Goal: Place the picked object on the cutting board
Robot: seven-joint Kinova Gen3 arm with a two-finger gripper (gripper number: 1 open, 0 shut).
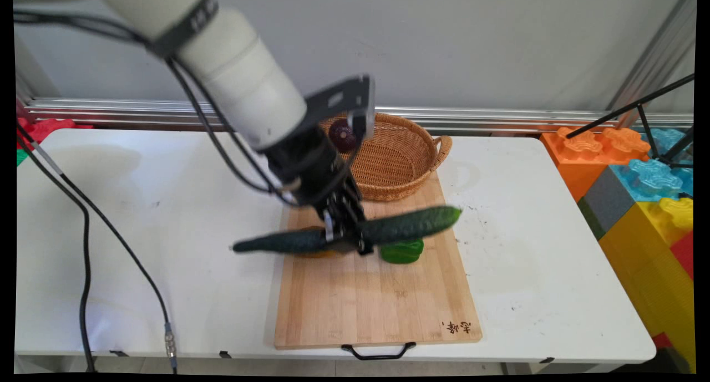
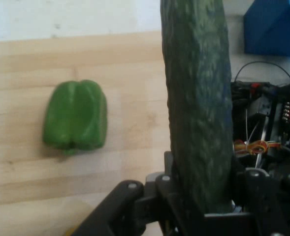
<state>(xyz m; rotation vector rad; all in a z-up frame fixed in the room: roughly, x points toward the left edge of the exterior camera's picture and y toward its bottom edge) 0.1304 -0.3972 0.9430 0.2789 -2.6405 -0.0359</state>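
Observation:
My black gripper point(image 1: 346, 239) is shut on a long dark green cucumber point(image 1: 388, 229), gripped near its middle and held level well above the wooden cutting board point(image 1: 377, 304). In the hand view the cucumber point(image 2: 199, 108) rises straight up from between the jaws. A green bell pepper point(image 1: 402, 251) lies on the board below the cucumber; it shows in the hand view point(image 2: 76, 115) to the left. Something orange point(image 1: 316, 254) peeks out under the cucumber's left half, mostly hidden.
A wicker basket point(image 1: 396, 154) stands at the board's far end with a dark purple onion point(image 1: 343, 135) inside. Large coloured toy blocks point(image 1: 643, 193) sit past the table's right edge. Black cables point(image 1: 86, 243) hang at the left. The board's black handle point(image 1: 378, 351) overhangs the near edge.

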